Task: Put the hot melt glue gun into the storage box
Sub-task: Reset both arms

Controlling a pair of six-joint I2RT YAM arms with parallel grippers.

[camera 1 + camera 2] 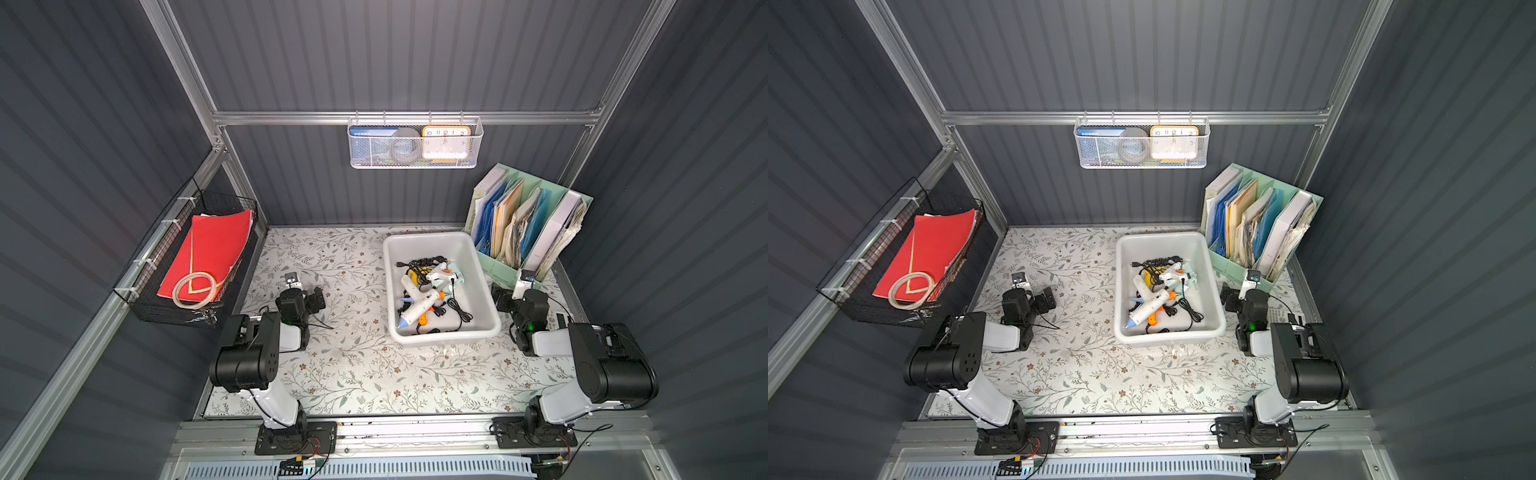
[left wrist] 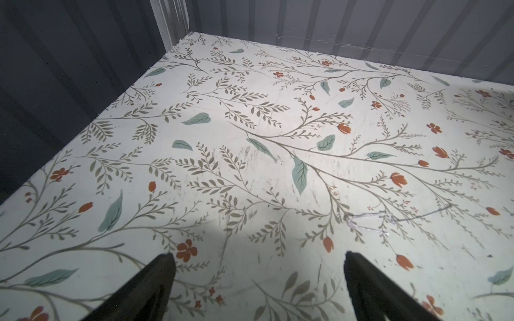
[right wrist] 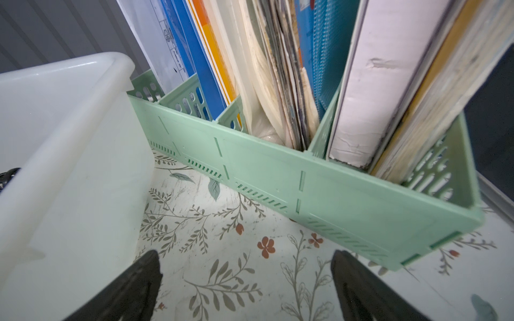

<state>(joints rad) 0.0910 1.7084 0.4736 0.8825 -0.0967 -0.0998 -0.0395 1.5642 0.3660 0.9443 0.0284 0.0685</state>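
Observation:
The storage box (image 1: 446, 337) (image 1: 1169, 337), a pale tub, stands right of centre on the floral table. Several white hot melt glue guns lie tangled inside it with their black cords. The nearest hot melt glue gun (image 1: 419, 309) (image 1: 1148, 307) has a light blue nozzle and an orange trigger. My left gripper (image 1: 296, 286) (image 2: 257, 254) hovers low over bare table left of the box, open and empty. My right gripper (image 1: 521, 286) (image 3: 244, 253) is open and empty just right of the box, whose outer wall (image 3: 69, 166) shows in the right wrist view.
A green file organizer (image 1: 528, 224) (image 3: 306, 189) full of folders stands at the back right, close to the right gripper. A white mesh basket (image 1: 415, 143) hangs on the back rail. A black wire basket (image 1: 187, 266) with red folders hangs on the left wall.

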